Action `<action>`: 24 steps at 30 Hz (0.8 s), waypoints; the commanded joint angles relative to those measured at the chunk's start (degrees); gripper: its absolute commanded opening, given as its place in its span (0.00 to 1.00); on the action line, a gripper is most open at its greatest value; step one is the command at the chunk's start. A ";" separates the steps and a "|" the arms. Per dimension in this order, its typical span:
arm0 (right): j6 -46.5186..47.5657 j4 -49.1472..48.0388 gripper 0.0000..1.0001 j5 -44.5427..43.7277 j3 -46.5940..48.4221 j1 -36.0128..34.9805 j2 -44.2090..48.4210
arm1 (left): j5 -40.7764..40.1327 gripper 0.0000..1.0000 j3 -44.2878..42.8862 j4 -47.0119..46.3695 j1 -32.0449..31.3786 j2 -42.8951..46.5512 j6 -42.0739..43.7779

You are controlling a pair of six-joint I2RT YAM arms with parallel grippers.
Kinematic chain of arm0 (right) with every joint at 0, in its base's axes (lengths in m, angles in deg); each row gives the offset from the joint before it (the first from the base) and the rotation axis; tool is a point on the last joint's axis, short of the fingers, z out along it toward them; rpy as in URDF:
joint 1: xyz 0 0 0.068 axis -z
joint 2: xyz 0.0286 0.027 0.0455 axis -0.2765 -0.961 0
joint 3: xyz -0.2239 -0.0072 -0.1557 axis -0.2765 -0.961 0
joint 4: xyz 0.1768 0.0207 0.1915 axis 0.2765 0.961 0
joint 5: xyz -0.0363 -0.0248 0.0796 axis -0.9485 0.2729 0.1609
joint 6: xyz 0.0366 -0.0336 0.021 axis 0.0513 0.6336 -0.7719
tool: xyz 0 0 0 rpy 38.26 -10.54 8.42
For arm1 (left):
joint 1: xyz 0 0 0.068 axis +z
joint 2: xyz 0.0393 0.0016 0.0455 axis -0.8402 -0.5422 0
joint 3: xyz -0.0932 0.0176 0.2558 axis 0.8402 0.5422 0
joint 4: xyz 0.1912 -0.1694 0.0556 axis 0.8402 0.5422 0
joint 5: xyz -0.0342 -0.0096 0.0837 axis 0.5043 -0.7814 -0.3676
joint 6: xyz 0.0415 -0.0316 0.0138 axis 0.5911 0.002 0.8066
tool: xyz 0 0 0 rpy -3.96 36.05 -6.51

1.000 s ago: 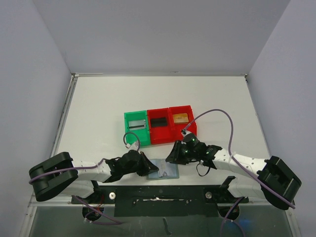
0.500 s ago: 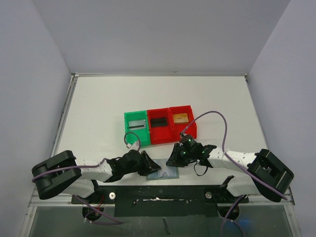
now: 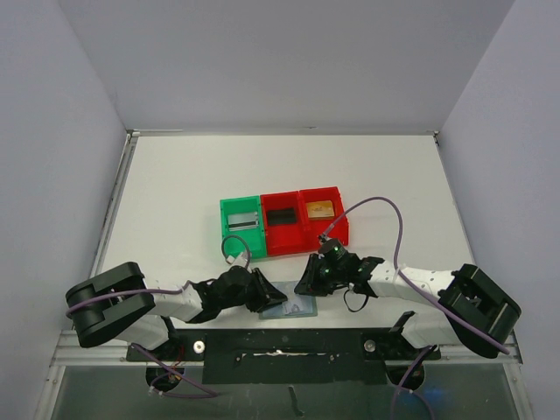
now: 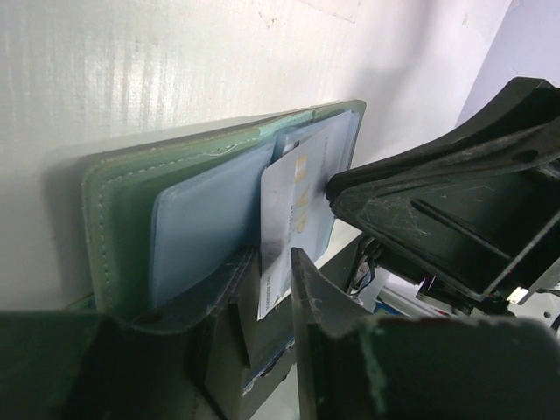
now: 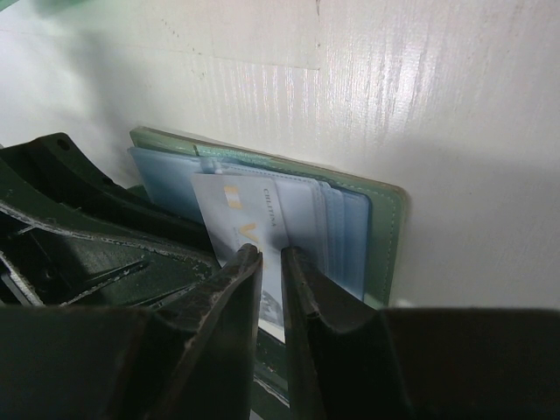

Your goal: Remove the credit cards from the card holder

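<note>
Right claw pinches a card in the wallet; left claw grip unclear. Red and green bins beyond, on a white bench.

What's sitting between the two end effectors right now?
The open card holder, with one credit card sticking partly out of a pocket. The top external view shows it between them; both wrist views show the card.

Robotics lab test cell: a white matte worktop is boxed by plain pale-grey wall panels at its far, left and right edges. A black metal mounting plate runs along the near edge.
</note>
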 commanded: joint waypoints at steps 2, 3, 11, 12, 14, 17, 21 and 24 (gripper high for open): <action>3.49 8.25 0.32 -6.47 5.82 0.00 2.99 | -0.10 0.18 0.05 -2.05 0.15 -0.64 0.08; 4.76 10.46 0.35 -7.77 7.85 0.17 3.28 | -0.10 0.18 -0.01 -1.94 0.15 -0.59 0.19; 12.88 30.17 0.53 -24.97 26.62 2.75 0.93 | 0.42 0.15 -0.56 -1.48 0.48 -1.01 0.91; 14.03 30.90 0.54 -26.50 28.36 3.24 -0.04 | 0.38 0.15 -0.58 -1.44 0.50 -1.09 0.91; 16.06 31.99 0.55 -27.40 31.43 4.69 -2.84 | 0.52 0.15 -0.54 -1.46 0.46 -1.14 1.00; 18.39 33.36 0.55 -28.68 35.93 6.51 -7.09 | 0.59 0.15 -1.04 -1.24 0.54 -1.18 1.24; 22.07 33.77 0.54 -28.39 41.29 7.74 -13.11 | 0.72 0.15 -1.53 -0.75 0.59 -1.40 1.61; 23.90 34.54 0.54 -29.12 44.96 8.17 -16.93 | 0.92 0.15 -1.53 -0.78 0.55 -1.66 1.75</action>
